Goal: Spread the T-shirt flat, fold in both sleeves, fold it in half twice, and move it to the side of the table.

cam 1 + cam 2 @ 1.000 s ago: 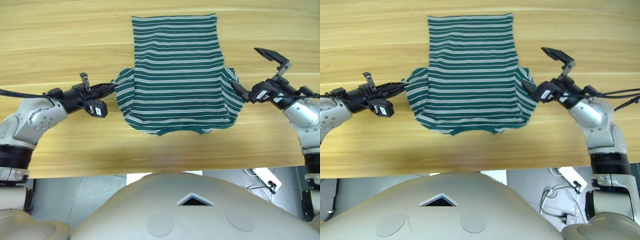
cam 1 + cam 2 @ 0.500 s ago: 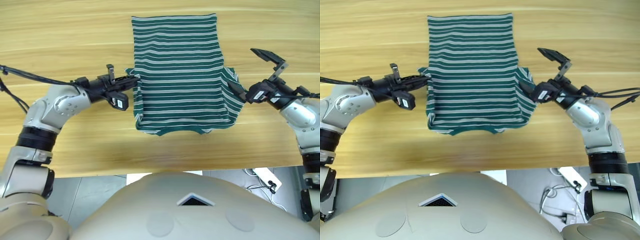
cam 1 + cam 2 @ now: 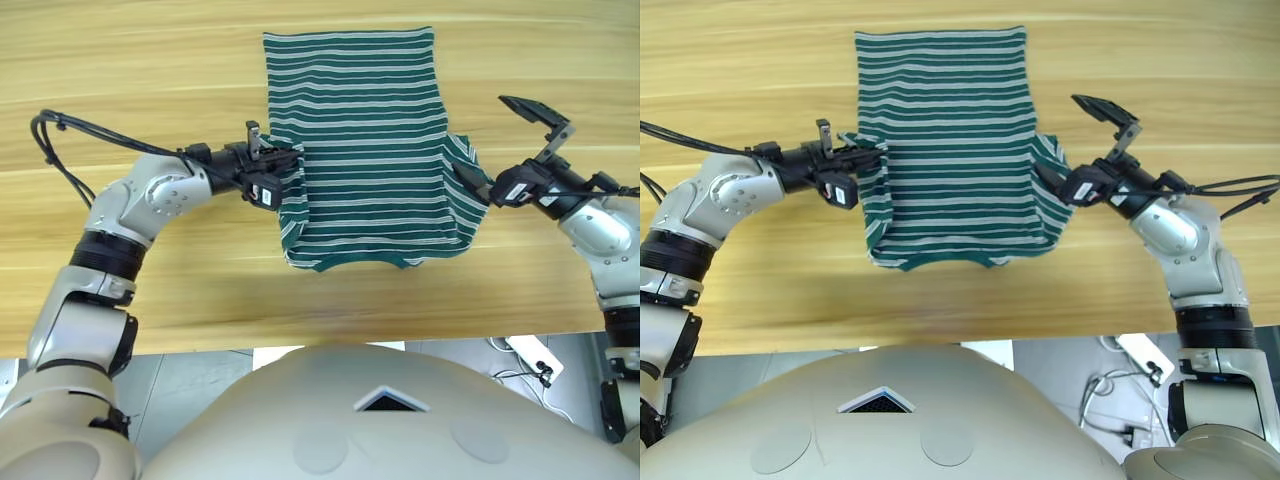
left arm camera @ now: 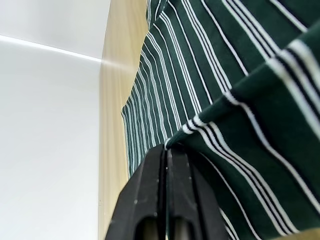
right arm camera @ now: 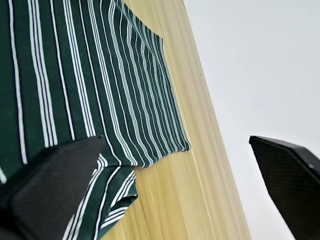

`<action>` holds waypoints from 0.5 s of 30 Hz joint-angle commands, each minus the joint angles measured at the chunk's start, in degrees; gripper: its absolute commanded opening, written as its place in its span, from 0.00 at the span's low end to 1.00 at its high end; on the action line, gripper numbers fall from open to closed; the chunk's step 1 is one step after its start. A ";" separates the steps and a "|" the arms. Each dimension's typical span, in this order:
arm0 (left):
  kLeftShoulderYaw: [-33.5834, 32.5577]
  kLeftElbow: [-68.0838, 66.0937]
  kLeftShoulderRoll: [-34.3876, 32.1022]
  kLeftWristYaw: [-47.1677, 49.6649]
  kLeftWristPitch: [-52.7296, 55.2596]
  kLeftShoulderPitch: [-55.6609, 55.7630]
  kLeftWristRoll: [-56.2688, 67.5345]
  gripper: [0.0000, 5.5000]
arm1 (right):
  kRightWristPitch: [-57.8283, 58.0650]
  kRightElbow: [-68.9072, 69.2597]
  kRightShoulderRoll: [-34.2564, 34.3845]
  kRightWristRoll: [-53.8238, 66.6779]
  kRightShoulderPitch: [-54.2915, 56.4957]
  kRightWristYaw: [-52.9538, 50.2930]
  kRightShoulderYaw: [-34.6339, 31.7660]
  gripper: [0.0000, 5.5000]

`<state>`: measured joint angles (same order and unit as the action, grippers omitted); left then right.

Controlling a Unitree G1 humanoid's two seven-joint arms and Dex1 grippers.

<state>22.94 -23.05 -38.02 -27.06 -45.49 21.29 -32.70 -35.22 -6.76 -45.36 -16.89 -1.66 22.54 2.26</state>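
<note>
A green T-shirt (image 3: 360, 120) with white stripes lies on the wooden table (image 3: 120, 70), collar towards the near edge. My left gripper (image 3: 285, 160) is shut on the left sleeve and holds it lifted over the shirt's left side, so that edge is folded inward. In the left wrist view the shut fingertips (image 4: 166, 152) pinch a striped fold of the sleeve (image 4: 250, 100). My right gripper (image 3: 483, 134) stands open at the right sleeve (image 3: 462, 195). Its lower finger (image 5: 50, 175) hovers above the sleeve cloth and its upper finger (image 5: 287, 165) is raised clear.
Bare wood stretches to the left and right of the shirt and behind it. The table's front edge (image 3: 300, 345) runs close below the collar. A white power strip (image 3: 530, 355) lies on the floor beyond that edge, at the right.
My left gripper has carried the left sleeve to the right, from beside the shirt onto its body. The right gripper has stayed open at the right sleeve, almost still.
</note>
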 commanded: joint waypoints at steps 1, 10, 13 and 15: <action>2.55 -1.58 1.69 0.41 -0.15 1.42 -2.70 0.00 | 0.52 0.72 0.62 0.23 0.10 0.46 0.19 0.98; 4.66 -0.53 2.15 -0.35 -0.76 0.24 -3.05 0.00 | 0.61 1.22 0.90 0.28 -0.42 0.54 0.06 0.98; 4.85 -0.35 2.12 -0.53 -0.69 0.13 -3.01 0.00 | 0.66 1.14 1.13 0.29 -0.25 0.59 0.19 0.98; 5.16 -0.28 2.19 -0.67 -0.63 0.20 -3.14 0.00 | 0.68 1.07 1.31 0.30 -0.13 0.66 0.23 0.98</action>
<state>27.41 -23.95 -35.60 -27.00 -46.12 21.76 -35.72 -35.04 -6.26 -44.17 -16.89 -1.79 22.54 2.43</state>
